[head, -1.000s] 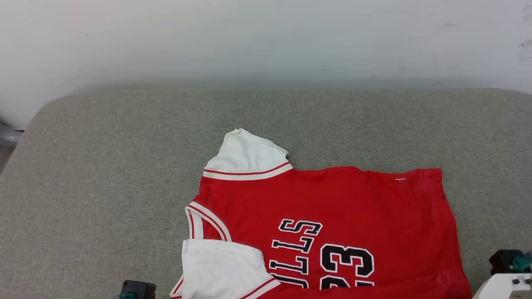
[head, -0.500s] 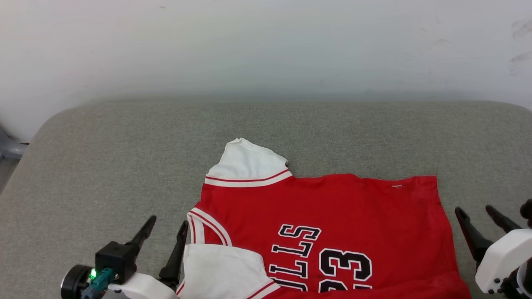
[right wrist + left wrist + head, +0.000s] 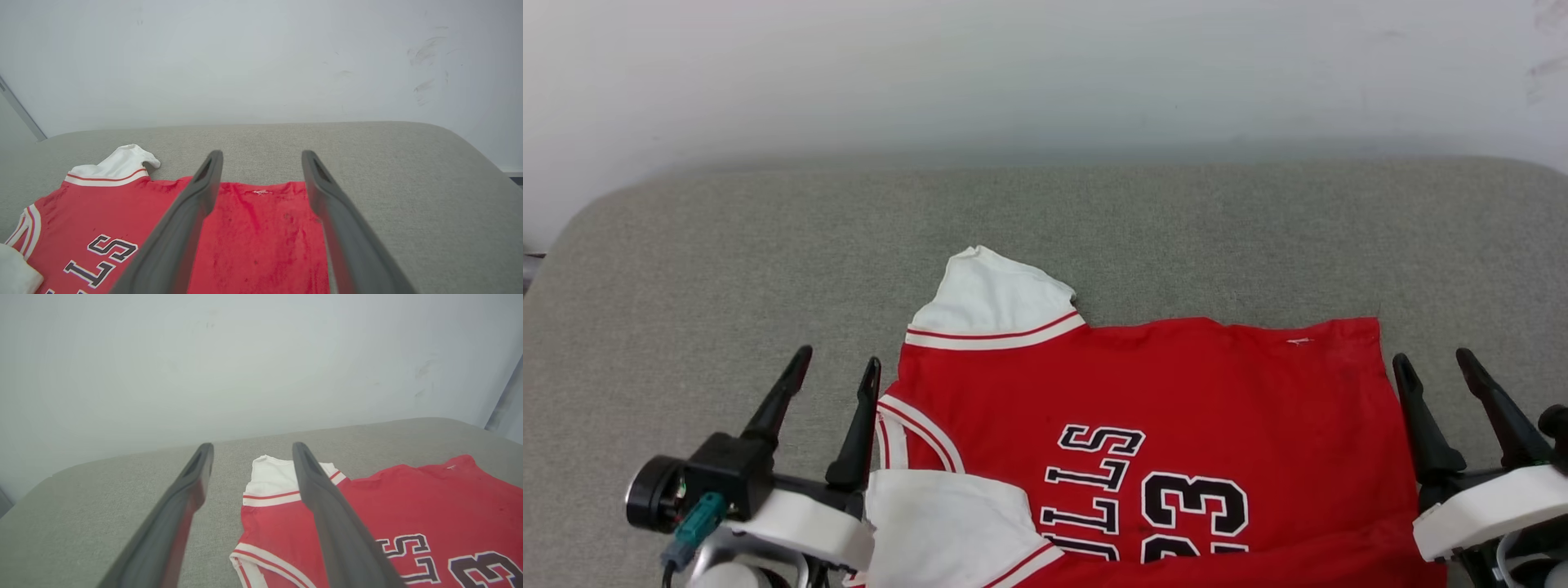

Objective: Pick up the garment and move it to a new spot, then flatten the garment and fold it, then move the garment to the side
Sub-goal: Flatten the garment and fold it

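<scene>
Grey fabric surface [image 3: 727, 245] runs back to a pale wall [image 3: 1045, 73]. The red T-shirt [image 3: 1176, 384] lies flat on it with the black lettering up. Its collar [image 3: 890, 425] points toward the robot's left, and one white sleeve [image 3: 992, 298] points at the wall. The left claw [image 3: 839, 355] is spread and empty just beside the collar. The right claw [image 3: 1432, 355] is spread and empty just beside the shirt's bottom edge [image 3: 1396, 408].
</scene>
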`<state>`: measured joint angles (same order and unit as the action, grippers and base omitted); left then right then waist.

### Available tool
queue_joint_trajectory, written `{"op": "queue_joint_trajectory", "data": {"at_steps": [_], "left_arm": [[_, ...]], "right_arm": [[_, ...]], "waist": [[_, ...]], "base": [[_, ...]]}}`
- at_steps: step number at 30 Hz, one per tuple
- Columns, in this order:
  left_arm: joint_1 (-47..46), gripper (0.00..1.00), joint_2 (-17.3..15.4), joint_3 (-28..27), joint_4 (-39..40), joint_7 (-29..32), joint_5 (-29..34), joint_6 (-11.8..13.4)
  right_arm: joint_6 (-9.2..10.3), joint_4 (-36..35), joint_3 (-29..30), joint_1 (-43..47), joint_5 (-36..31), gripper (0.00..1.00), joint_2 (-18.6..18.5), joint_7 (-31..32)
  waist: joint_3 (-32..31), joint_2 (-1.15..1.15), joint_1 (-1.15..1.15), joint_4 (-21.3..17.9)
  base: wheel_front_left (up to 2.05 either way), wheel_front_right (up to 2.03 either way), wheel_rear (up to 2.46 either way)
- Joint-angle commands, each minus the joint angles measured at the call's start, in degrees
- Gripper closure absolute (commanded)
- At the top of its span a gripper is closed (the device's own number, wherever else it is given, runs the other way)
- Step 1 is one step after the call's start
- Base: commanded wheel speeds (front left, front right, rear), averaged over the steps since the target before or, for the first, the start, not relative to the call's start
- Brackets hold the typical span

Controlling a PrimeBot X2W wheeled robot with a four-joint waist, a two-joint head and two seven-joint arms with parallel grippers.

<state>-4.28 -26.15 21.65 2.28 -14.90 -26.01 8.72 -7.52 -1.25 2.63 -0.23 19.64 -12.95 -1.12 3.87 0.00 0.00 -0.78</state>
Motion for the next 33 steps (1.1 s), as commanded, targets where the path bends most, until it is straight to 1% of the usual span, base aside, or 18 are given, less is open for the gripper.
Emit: {"op": "queue_joint_trajectory", "data": {"at_steps": [1,3,6,8,11,14,16,19,21,24,27,33], "left_arm": [[-1.77,0.00,-0.25,-0.14,-0.48,-0.39,0.53,-0.65],[-4.65,0.00,-1.29,-0.05,-2.23,0.50,0.72,-2.18],[-11.21,0.00,-3.42,1.06,-4.62,4.28,1.46,-5.36],[-16.23,0.00,-5.01,1.69,-6.25,7.83,1.77,-7.98],[-24.32,0.00,-7.34,3.30,-8.81,14.79,1.87,-12.20],[-32.45,0.00,-8.59,5.47,-11.25,21.78,0.84,-14.83],[-37.53,0.00,-9.12,7.25,-13.29,26.85,-0.70,-15.66],[-44.00,0.00,-10.24,11.05,-15.83,34.57,-3.47,-16.08],[-47.66,0.00,-11.12,15.38,-16.08,38.96,-6.49,-16.14],[-52.59,0.00,-13.66,21.48,-16.61,43.91,-10.76,-16.16],[-56.11,0.00,-15.18,25.64,-18.30,46.34,-13.98,-16.17],[-60.91,0.00,-16.48,29.66,-24.18,47.60,-17.02,-16.18]], "right_arm": [[0.07,-0.31,-0.01,-1.52,-0.29,0.00,0.21,-0.64],[0.06,-0.98,-0.21,-1.89,-0.85,0.00,0.98,-1.06],[0.07,-2.19,-0.21,-3.22,-1.64,0.00,1.51,-1.38],[0.07,-3.11,0.09,-4.08,-2.03,0.00,1.82,-1.34],[0.06,-4.51,0.30,-5.31,-2.55,0.00,2.13,-1.03],[0.07,-5.53,0.60,-6.46,-2.94,0.00,2.50,-1.04],[0.07,-5.98,0.51,-7.13,-3.11,0.00,2.88,-1.24],[0.07,-6.52,0.09,-8.11,-3.30,0.00,3.36,-1.48],[0.07,-6.70,-0.07,-8.56,-3.52,0.00,3.76,-1.61],[0.07,-6.65,-0.52,-9.30,-3.42,0.00,4.27,-1.77],[0.06,-6.27,-0.95,-9.81,-3.39,0.00,4.67,-2.06],[0.07,-5.75,-1.74,-10.82,-3.50,0.00,5.03,-2.91]], "waist": [[1.79,0.00,0.00,-0.98],[3.70,0.00,0.00,-1.75],[6.80,0.00,0.00,-2.98],[9.04,0.00,0.00,-3.81],[12.43,0.00,0.00,-5.01],[15.20,0.00,0.00,-6.01],[16.93,0.00,0.00,-6.64],[19.15,0.00,0.00,-7.57],[20.43,0.00,0.00,-8.15],[22.15,0.00,0.00,-8.92],[23.51,0.00,0.00,-9.69],[25.63,0.00,0.00,-10.87]], "base": [[0.00,0.00,0.00],[0.00,0.00,0.00],[0.00,0.00,0.00],[0.00,0.00,0.00],[0.00,0.00,0.00],[0.00,0.00,0.00],[0.00,0.00,0.00],[0.00,0.00,0.00],[0.00,0.00,0.00],[0.00,0.00,0.00],[0.00,0.00,0.00],[0.00,0.00,0.00]]}}
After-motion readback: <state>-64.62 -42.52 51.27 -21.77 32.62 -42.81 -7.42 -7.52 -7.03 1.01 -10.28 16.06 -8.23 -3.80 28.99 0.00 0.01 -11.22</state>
